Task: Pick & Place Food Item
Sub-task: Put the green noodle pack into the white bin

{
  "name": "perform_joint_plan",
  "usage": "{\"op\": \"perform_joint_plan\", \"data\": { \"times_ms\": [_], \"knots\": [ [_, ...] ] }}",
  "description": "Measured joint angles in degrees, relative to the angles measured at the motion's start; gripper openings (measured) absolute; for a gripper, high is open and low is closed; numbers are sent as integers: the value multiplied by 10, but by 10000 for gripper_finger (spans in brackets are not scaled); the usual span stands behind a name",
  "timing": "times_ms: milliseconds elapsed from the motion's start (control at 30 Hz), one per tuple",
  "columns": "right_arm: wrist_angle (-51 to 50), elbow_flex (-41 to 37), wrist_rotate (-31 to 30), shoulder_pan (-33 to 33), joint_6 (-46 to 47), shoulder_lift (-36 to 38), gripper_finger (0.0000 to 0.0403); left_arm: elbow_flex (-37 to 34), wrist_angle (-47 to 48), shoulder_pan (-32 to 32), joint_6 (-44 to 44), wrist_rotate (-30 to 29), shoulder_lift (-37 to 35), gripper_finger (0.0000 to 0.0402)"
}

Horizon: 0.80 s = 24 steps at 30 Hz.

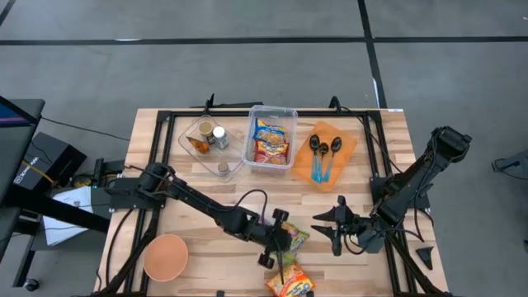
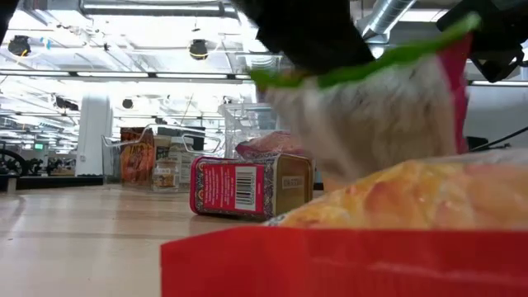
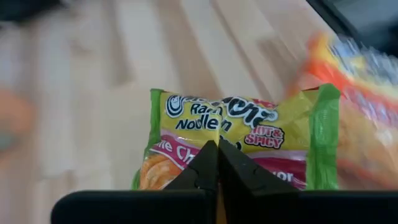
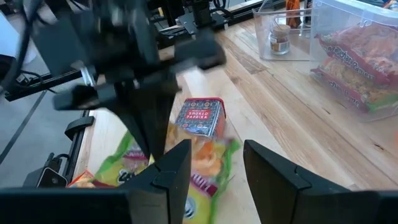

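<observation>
Ramen noodle packet [image 3: 236, 140], green-edged, sits pinched between the fully closed jaws of the left gripper [image 1: 279, 239], which has it across its middle near the table's front middle; so the pick looks made and the lift and carry come next. Just beside the jaws lie a red paprika tin [image 4: 200, 117] and a second, orange packet [image 1: 289, 285] toward the front edge [image 1: 214, 290], so a straight rise seems safest. Beyond, the clear bin [image 1: 290, 115] already holding packets seems the likely goal, across bare wood. Right gripper [image 1: 337, 225] waits nearby, jaws partly open, empty.
</observation>
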<state>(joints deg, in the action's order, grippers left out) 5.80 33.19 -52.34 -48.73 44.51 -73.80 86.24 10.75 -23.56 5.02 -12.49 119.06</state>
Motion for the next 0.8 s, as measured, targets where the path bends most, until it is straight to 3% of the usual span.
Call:
{"op": "perform_joint_plan", "data": {
  "times_ms": [200,433,600,800],
  "knots": [
    [0,0,4,0,0,0,143,0,-4,-4,-82,-123,-25,0],
    [0,0,91,-1,0,13,143,0,-11,-6,-155,-259,-61,0],
    [1,0,99,-15,0,33,143,0,-60,-16,-135,-355,-95,0],
    [2,0,80,-42,-1,38,143,1,-88,-4,-105,-538,-153,0]
  ]
}}
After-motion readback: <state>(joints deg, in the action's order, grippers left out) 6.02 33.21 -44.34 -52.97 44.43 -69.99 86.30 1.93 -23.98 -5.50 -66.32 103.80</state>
